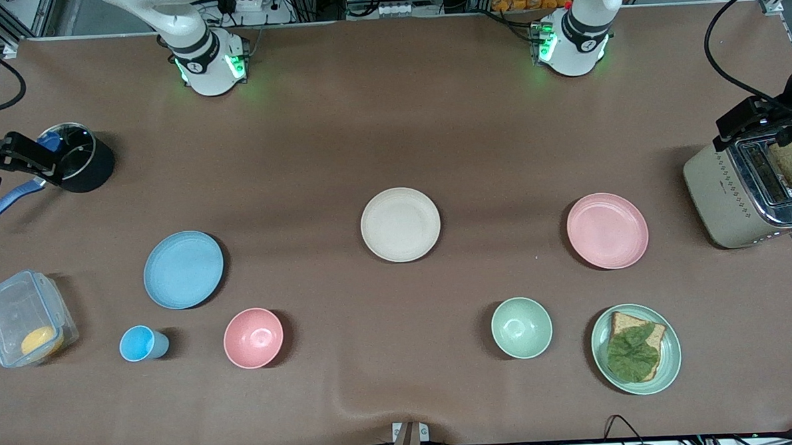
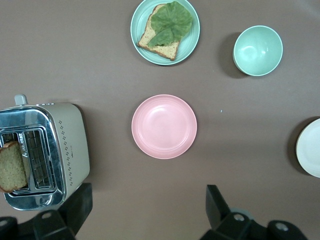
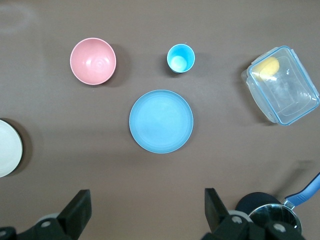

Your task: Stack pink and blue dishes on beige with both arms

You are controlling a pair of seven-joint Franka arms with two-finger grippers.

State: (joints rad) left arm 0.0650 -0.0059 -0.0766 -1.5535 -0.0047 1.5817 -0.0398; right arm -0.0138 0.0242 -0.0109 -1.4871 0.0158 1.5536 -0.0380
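- Four plates lie on the table: a beige plate (image 1: 400,224) at mid-table, a blue plate (image 1: 183,269) toward the right arm's end, a pink plate (image 1: 607,230) toward the left arm's end, and a green plate (image 1: 635,349) with bread and lettuce near the front edge.
- All three task plates sit well apart, none stacked (each bare).
- Two bowls stand nearer the front edge than the task plates: a pink bowl (image 1: 253,338) and a green bowl (image 1: 521,327).
- One blue cup (image 1: 140,343) stands beside the pink bowl.
- One clear box (image 1: 24,317) and one black pot (image 1: 79,157) sit by the right arm's end edge.
- One toaster (image 1: 746,194) stands by the left arm's end edge.
- The left gripper (image 2: 147,210) hangs above the table just beside the pink plate, fingers spread wide, holding nothing.
- The right gripper (image 3: 147,210) hangs above the table just beside the blue plate, likewise wide and empty.
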